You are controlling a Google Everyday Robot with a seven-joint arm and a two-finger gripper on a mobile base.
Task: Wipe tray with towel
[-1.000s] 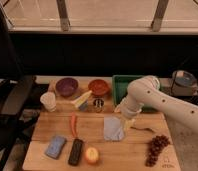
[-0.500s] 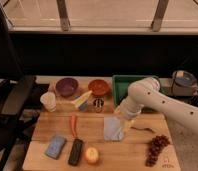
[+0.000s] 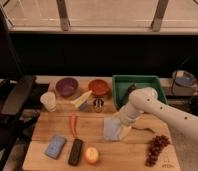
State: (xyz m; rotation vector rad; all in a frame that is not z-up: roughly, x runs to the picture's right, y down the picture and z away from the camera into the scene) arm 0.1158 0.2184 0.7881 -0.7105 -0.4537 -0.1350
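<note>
1. Camera view, the change: the arm (image 3: 157,107) has sunk a little lower over the towel (image 3: 112,129) since half a second ago. The towel itself has scarcely shifted and still lies flat on the table (image 3: 137,156).
2. The pincer (image 3: 123,121) is at the towel's right edge, a little above the table and tucked under the wrist. It is part open, not clenched on the cloth.
3. The towel is in the middle of the table, near of the tray (image 3: 142,77) and apart from it. The tray stands at the far right with something dark inside that I cannot make out.
4. For the task, I judge this is the pickup step: the small drop looks like settling onto the cloth. The move is not done yet, since the towel is not in the tray.
5. Next the cloth must be lifted and carried far and right over the tray's near wall. A thin, limp towel may slip out or drag.
</note>
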